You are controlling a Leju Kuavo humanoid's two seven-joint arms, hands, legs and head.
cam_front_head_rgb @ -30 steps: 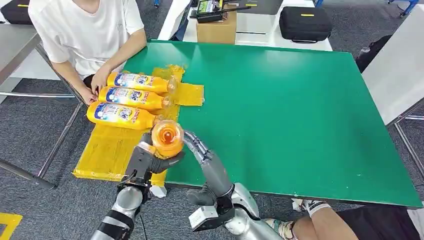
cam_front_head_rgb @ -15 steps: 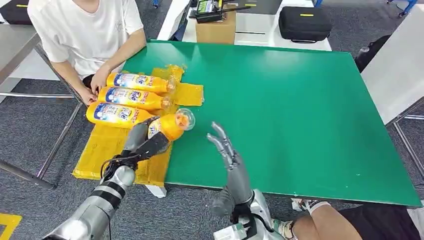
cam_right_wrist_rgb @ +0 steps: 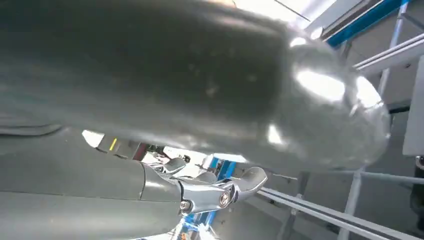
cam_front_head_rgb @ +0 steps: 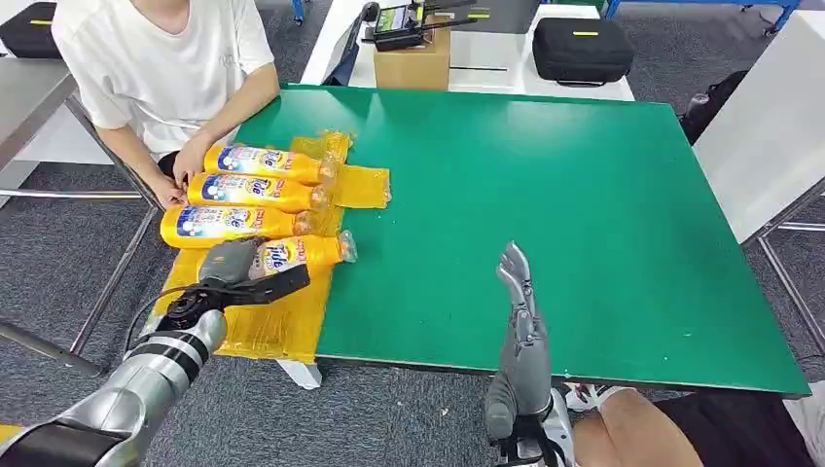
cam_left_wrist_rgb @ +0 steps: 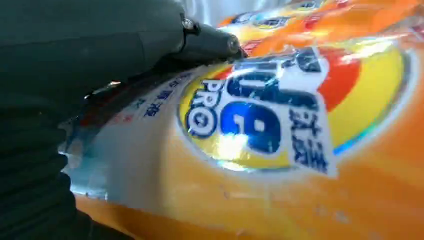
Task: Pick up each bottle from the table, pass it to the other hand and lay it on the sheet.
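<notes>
Right hand [cam_front_head_rgb: 516, 292]: raised over the near edge of the counter [cam_front_head_rgb: 545, 195], fingers straight and apart, holding nothing.
Left hand [cam_front_head_rgb: 238, 272]: wrapped round the base end of the fourth bottle [cam_front_head_rgb: 302, 254], label up, cap toward counter centre; held low and flat, apparently for laying down.
Yellow sheet [cam_front_head_rgb: 282, 316]: draped over the counter's near-left corner.
Three bottles [cam_front_head_rgb: 248, 192]: side by side on the sheet beyond, a person's hands [cam_front_head_rgb: 185, 170] at their bases.
</notes>
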